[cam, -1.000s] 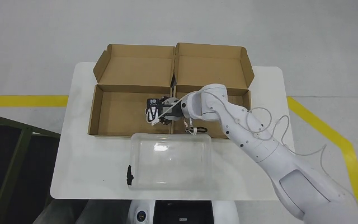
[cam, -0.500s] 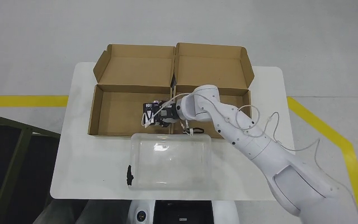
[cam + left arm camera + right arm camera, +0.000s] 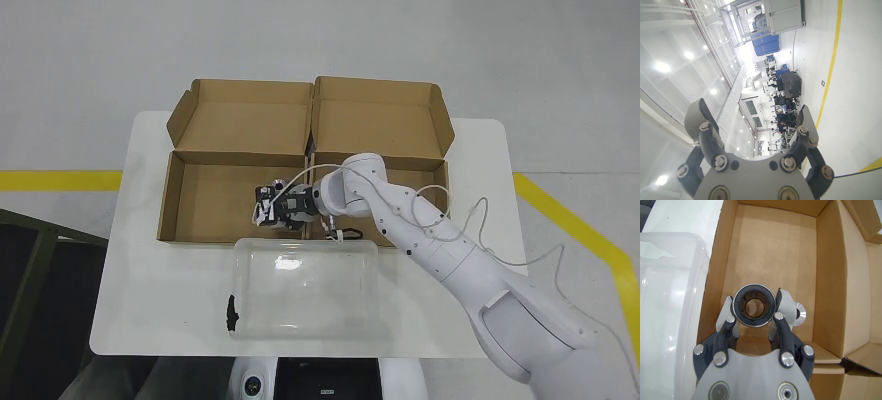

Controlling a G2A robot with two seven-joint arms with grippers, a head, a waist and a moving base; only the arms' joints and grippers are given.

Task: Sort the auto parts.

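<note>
Industrial hall, most likely a factory or robotics test floor. This is indicated by:
- A pale sealed floor (image 3: 300, 40) is marked with yellow line tape (image 3: 60, 180) to the left and right of the table (image 3: 140, 290).
- A high white ceiling (image 3: 674, 43) is fitted with rows of round lamps (image 3: 662, 66).
- Blue machine cabinets (image 3: 765, 44) and a framed enclosure with grey panels (image 3: 783, 16) are seen far across the hall.
- Workstations (image 3: 783, 106) crowded with equipment are lined up in the distance.
- Cardboard boxes (image 3: 215, 205) and a clear plastic bin (image 3: 305, 290) are set out on the white table.
</note>
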